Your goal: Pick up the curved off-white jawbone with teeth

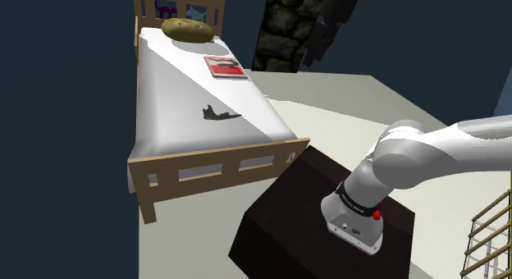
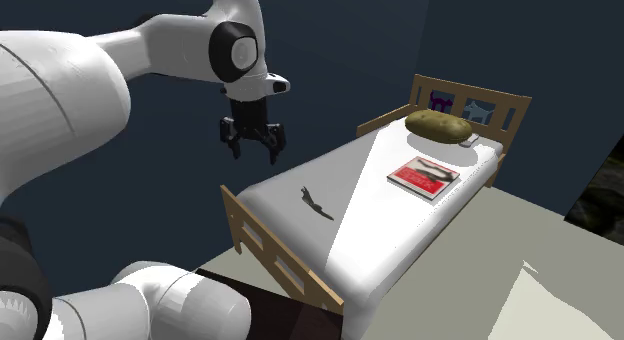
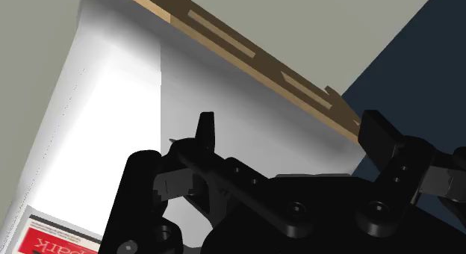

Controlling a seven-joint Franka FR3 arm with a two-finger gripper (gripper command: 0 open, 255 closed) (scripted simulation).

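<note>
Room: dark blue walls, pale floor. A wooden-framed bed (image 1: 221, 166) with a white mattress (image 1: 176, 97) stands against the wall.

Items on the mattress:
- Pillow (image 1: 187, 29): olive-brown, at the head end, just in front of the headboard (image 2: 470, 103).
- Book (image 1: 225, 67): red-and-white cover, lying flat between the pillow and the middle of the mattress, toward the shoulder view's right edge of the bed.
- Jawbone (image 1: 220, 114): small, curved, rendered dark grey rather than off-white. It lies flat near the middle of the mattress, between the book and the footboard, well apart from both.

Stand (image 1: 312, 212): a dark box on the floor just beside the foot corner of the bed. The white arm (image 1: 435, 150) rises from it.

End effector (image 2: 252, 148): black, pointing downward, suspended above the foot end of the bed. It is well above the mattress and touches nothing. The fingers (image 3: 205, 129) stand apart, so the end effector is open and nothing is between them. In the second exterior view the jawbone lies below the end effector and toward that view's right. In the wrist view, the mattress and a wooden bed rail (image 3: 246, 51) lie beyond the fingers.
</note>
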